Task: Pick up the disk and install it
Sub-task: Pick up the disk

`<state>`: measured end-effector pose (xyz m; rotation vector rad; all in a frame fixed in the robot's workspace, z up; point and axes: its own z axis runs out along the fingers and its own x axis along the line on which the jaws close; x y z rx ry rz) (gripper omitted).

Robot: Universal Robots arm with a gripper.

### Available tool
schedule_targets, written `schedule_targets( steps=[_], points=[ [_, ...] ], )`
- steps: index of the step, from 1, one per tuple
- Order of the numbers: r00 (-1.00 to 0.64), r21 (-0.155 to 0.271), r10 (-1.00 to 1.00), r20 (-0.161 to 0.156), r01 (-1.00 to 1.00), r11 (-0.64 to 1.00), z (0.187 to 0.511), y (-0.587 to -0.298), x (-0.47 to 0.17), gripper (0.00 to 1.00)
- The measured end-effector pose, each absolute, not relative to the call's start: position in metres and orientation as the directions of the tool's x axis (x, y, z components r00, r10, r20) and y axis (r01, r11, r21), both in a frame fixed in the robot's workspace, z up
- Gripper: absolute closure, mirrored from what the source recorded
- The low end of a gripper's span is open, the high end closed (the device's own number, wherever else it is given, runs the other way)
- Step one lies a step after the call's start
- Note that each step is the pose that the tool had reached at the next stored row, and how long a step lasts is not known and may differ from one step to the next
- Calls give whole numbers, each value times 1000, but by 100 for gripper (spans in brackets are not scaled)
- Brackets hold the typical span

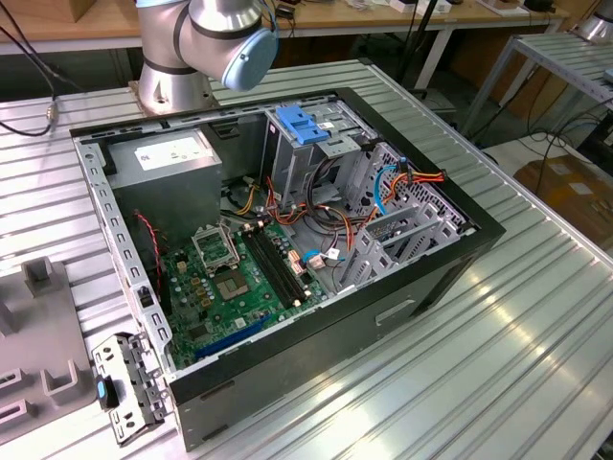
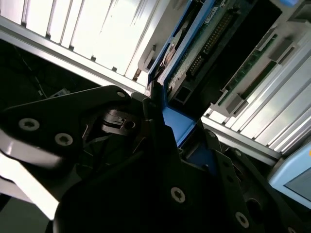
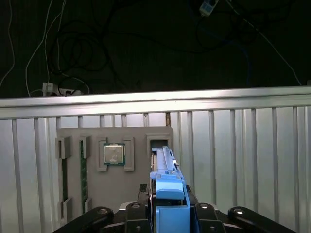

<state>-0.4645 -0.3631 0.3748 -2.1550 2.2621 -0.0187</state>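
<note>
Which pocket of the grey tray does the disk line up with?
The end pocket beside the processor chip: the disk reaches it from the gripper. A narrow slot farther along holds a green memory stick.
</note>
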Motion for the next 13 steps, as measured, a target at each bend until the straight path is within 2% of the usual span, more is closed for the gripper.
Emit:
schedule_targets(
  steps=[13],
  points=[
    [-48,-21,-999,-4,-999,48,406,-363,-465,63]
  ],
)
